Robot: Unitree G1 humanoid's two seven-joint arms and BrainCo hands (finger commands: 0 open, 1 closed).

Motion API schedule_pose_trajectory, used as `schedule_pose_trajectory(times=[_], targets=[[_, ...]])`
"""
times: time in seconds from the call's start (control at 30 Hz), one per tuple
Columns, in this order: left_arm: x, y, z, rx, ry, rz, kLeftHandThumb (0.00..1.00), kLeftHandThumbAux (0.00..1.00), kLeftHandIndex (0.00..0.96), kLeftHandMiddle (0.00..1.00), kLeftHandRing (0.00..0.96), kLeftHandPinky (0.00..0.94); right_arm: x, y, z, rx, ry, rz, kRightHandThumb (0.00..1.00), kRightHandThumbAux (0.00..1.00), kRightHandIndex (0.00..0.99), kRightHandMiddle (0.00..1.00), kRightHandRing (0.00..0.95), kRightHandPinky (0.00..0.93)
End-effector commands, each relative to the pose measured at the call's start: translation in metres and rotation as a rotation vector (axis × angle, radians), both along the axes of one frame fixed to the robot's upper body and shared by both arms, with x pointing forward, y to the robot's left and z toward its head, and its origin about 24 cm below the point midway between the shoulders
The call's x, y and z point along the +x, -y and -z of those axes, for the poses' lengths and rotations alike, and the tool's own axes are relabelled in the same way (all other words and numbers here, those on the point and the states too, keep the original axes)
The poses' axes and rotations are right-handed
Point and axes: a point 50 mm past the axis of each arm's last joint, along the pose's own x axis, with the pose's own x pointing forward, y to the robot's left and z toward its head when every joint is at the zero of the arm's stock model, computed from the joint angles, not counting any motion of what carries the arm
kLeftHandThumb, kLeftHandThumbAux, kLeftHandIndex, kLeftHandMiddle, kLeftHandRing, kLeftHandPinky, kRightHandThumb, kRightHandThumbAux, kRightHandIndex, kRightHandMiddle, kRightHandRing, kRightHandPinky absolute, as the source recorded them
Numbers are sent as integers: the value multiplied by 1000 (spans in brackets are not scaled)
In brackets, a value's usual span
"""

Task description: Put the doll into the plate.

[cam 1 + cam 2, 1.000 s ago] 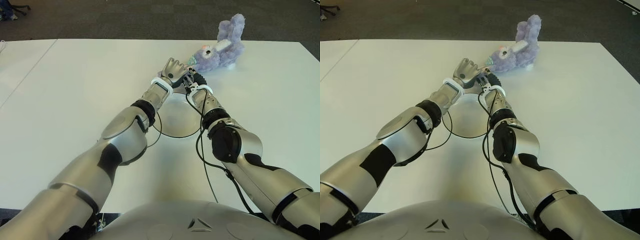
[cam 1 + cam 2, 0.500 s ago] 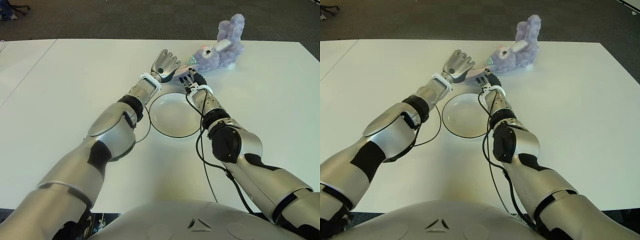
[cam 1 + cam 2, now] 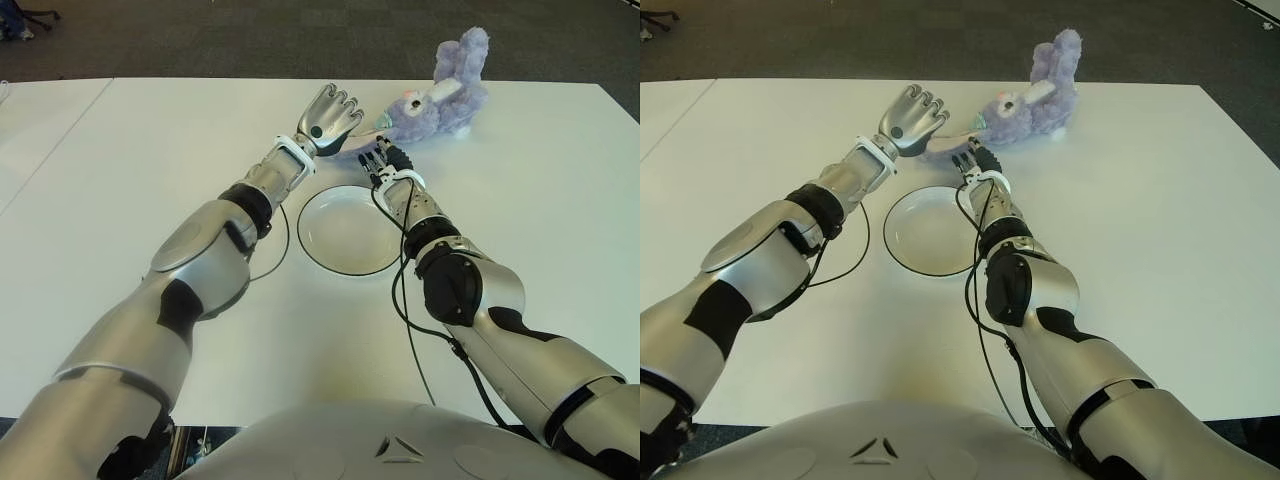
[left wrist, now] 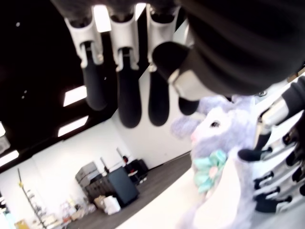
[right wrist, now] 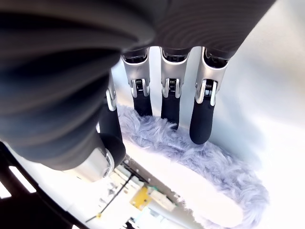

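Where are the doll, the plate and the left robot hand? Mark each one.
doll [image 3: 446,104]: left eye view, on its purple plush body.
plate [image 3: 349,232]: left eye view, on the bare white inside.
left robot hand [image 3: 329,115]: left eye view, on the palm, fingers spread, holding nothing.

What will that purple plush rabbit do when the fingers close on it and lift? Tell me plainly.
The doll looks furry and stuffed, so it will probably squash under the fingers and feel light. Its long ear lies limp on the table by the right hand, so it will likely dangle when lifted. The open left hand shows beside it, holding nothing.
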Motion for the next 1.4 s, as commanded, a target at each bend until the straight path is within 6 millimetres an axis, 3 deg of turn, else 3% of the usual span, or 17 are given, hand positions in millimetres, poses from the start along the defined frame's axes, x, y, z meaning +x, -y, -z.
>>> schedule_pose_trajectory(times=[0.03, 0.47, 0.5, 0.67, 0.7, 0.8, 0.83, 0.93, 0.97, 1.03, 1.23, 1.27, 1.33, 1.4], targets=[[-15, -15, 18, 56, -35, 23, 854, 656, 439, 492, 767, 827, -56, -32, 71, 40, -311, -102, 666, 737, 407, 221, 191, 206], [-27, -22, 9, 118, -106, 29, 850, 660, 442, 491, 758, 814, -55, -32, 70, 14, -289, -128, 666, 738, 407, 243, 216, 236], [-27, -22, 9, 120, -112, 26, 852, 661, 430, 580, 764, 822, -55, -32, 70, 12, -288, -130, 666, 738, 406, 244, 220, 242], [-21, -11, 17, 134, -141, 18, 849, 664, 414, 584, 771, 832, -54, -33, 69, 4, -282, -141, 667, 736, 407, 250, 227, 242], [-17, -6, 20, 135, -144, 16, 846, 666, 408, 572, 742, 768, -54, -33, 69, 1, -280, -146, 668, 734, 407, 238, 215, 217], [-8, 0, 26, 114, -165, 2, 840, 669, 401, 578, 699, 690, -54, -34, 68, -12, -271, -163, 666, 733, 405, 220, 197, 181], [-6, 1, 26, 104, -173, -2, 833, 670, 420, 505, 666, 651, -53, -34, 68, -16, -269, -167, 665, 733, 403, 205, 181, 161], [-6, 1, 29, 34, -219, -5, 829, 672, 424, 476, 597, 596, -52, -35, 66, -51, -257, -188, 664, 732, 398, 178, 158, 164], [-7, 1, 29, 16, -226, -2, 712, 704, 409, 464, 525, 517, -51, -35, 65, -63, -253, -194, 340, 629, 250, 163, 154, 195], [-7, 2, 29, -15, -233, 4, 676, 714, 403, 429, 470, 449, -49, -33, 63, -98, -247, -206, 249, 586, 196, 162, 167, 230], [-16, 9, 25, -85, -193, 68, 668, 720, 398, 385, 422, 422, -35, -20, 48, -196, -242, -222, 255, 571, 176, 169, 184, 247], [-18, 9, 23, -92, -181, 79, 289, 648, 259, 378, 417, 426, -33, -18, 46, -204, -243, -220, 254, 572, 173, 165, 179, 238], [-20, 9, 20, -100, -164, 91, 140, 634, 216, 372, 413, 420, -30, -17, 43, -211, -247, -215, 253, 569, 161, 158, 173, 230], [-21, 8, 18, -103, -159, 97, 126, 635, 214, 371, 412, 418, -30, -18, 42, -213, -250, -211, 254, 569, 157, 156, 171, 228]])
